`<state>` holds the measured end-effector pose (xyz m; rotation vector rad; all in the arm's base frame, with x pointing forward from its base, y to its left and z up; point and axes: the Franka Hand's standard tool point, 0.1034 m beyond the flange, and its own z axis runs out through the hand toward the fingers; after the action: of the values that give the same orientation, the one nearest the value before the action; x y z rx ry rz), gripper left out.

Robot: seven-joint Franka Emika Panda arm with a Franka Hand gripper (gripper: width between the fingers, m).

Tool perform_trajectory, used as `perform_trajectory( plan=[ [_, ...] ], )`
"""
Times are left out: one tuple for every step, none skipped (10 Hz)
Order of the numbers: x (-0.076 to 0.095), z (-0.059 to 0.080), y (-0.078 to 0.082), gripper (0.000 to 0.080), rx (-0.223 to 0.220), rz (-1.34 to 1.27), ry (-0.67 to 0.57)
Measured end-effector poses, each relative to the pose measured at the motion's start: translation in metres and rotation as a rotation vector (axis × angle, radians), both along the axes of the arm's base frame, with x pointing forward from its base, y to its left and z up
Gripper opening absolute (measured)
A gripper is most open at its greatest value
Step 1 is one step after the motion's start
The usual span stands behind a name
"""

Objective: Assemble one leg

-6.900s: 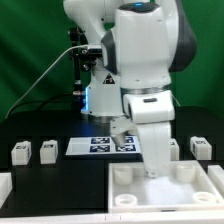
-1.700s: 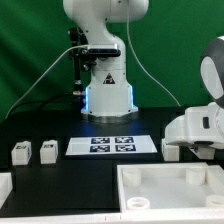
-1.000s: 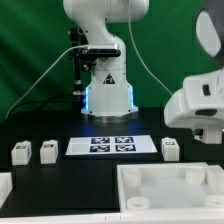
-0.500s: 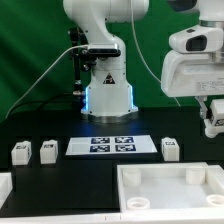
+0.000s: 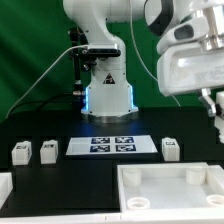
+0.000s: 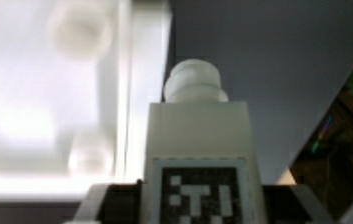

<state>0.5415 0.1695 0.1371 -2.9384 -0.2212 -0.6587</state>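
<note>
**Exterior view**
- Surface: you have a matte black table (image 5: pixel 60 172). Behind it hangs a plain green backdrop (image 5: pixel 30 50).
- The white robot base (image 5: pixel 105 88) stands at the rear centre of the table.
- The marker board (image 5: pixel 112 146) lies flat in front of the base.
- Toward the exterior view's left is a small white tagged block (image 5: pixel 20 153), with a second white block (image 5: pixel 47 151) just beside it.
- A third white block (image 5: pixel 171 148) sits just beside the board's end on the exterior view's right.
- A large white moulded tabletop panel (image 5: pixel 175 192) with round corner sockets lies in the foreground.
- The gripper (image 5: pixel 214 106) is raised well above the table at the exterior view's right edge and is partly cut off. You cannot read its jaws from here.

**Wrist view**
- A white square-section leg (image 6: pixel 199 135) with a rounded peg tip carries a black-and-white tag (image 6: pixel 199 197).
- The jaws are closed against the leg's sides at the tagged end, so the leg is held off the surface.
- Beyond the leg, blurred, you see the tabletop panel (image 6: pixel 48 100) on the dark table.
- A strip of green shows at the picture's edge.
</note>
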Motion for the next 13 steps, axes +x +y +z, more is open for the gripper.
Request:
perform_trajectory(
  plan=[
    [-0.008,-0.006,0.003,0.0291,0.005,-0.005,0.017],
    [-0.008,-0.007,0.002,0.0291,0.004,-0.007,0.019],
    [-0.008,-0.007,0.001,0.0291,0.005,-0.011,0.019],
    [-0.008,-0.007,0.002,0.0291,0.005,-0.009,0.019],
    [-0.008,-0.009,0.000,0.0291,0.000,-0.003,0.019],
    [-0.002,-0.021,-0.016,0.0291,-0.046,0.068,-0.017],
    [0.018,-0.026,-0.035,0.0291,-0.079,0.084,-0.008],
    [0.050,-0.012,-0.040,0.0291,-0.079,0.082,-0.050],
    [0.065,-0.013,-0.039,0.0291,-0.085,0.096,-0.068],
    [0.076,-0.012,-0.035,0.0291,-0.083,0.099,-0.079],
    [0.075,-0.013,-0.035,0.0291,-0.083,0.100,-0.078],
    [0.074,-0.014,-0.035,0.0291,-0.084,0.100,-0.076],
    [0.074,-0.014,-0.035,0.0291,-0.084,0.100,-0.076]
  ],
)
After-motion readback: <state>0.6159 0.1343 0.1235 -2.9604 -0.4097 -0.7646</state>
